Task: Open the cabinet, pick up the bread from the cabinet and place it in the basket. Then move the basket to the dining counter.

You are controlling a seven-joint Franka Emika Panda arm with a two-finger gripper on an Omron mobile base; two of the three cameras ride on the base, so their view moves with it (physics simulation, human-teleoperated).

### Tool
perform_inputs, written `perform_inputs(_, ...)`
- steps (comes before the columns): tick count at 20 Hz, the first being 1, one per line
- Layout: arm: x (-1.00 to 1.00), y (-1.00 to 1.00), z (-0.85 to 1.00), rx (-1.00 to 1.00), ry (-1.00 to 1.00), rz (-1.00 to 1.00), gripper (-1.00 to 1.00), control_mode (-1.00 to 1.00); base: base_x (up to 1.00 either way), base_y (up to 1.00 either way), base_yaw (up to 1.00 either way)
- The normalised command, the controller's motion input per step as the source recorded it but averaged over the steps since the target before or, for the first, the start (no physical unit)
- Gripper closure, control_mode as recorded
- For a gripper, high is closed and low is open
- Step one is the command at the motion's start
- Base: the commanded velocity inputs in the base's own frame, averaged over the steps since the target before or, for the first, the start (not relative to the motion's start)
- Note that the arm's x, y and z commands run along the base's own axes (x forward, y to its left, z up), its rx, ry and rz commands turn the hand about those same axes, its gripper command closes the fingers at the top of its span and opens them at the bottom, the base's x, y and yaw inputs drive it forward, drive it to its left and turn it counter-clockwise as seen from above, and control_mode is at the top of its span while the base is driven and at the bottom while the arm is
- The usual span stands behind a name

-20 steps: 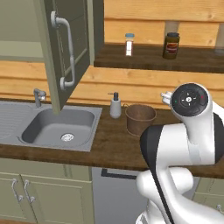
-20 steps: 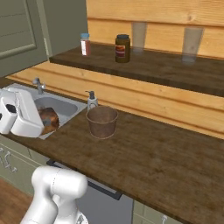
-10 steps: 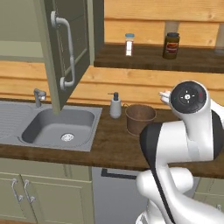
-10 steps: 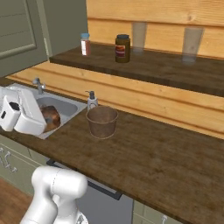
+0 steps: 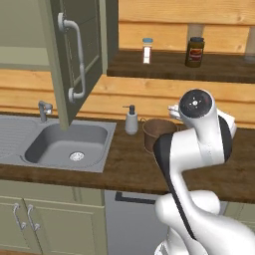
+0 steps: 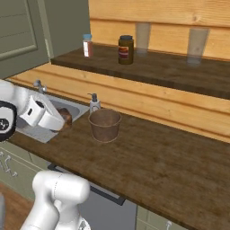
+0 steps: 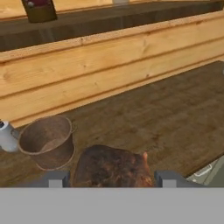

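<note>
Gripper (image 7: 107,178) clamped on the bread (image 7: 113,168), a dark brown crusty loaf wedged between the two fingertips (image 7: 168,178) at the bottom of the hand view. Same loaf (image 6: 64,118) seen from the right base view, poking out past the white hand, above the worktop (image 6: 170,166) near the sink's edge. Just beyond it, the basket (image 7: 47,142): round, brown, upright, nothing inside, standing on the dark wood worktop against the plank wall. Beside the basket, a pale soap dispenser (image 5: 131,120), only its shoulder caught at the left edge of the hand view. From the left base view, basket (image 5: 158,134) partly hidden behind the arm, bread hidden too; grey sink (image 5: 69,144) and tap (image 5: 44,108) plain there. Cabinet (image 5: 79,55) door swung open above the sink, curved grey handle facing out. On the raised shelf, a small bottle with a blue cap (image 6: 87,45) and a dark jar (image 6: 126,50) with a reddish label, writing too small to read. Two glasses (image 6: 197,43) further along that shelf, clear in the right base view.
</note>
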Motion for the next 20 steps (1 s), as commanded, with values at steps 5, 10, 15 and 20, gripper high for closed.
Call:
perform_inputs(5, 0.89, 0.00, -0.62, -0.03, 0.06, 0.12, 1.00, -1.00, 0.00, 0.00, 0.00)
perform_inputs(10, 1.00, 0.00, -0.37, -0.02, 0.14, 0.14, 1.00, -1.00, 0.00, 0.00, 0.00)
perform_inputs(15, 1.00, -0.11, -0.15, 0.01, 0.12, 0.18, 1.00, -1.00, 0.00, 0.00, 0.00)
perform_inputs(20, 1.00, -0.18, -0.25, 0.00, 0.15, 0.13, 1.00, -1.00, 0.00, 0.00, 0.00)
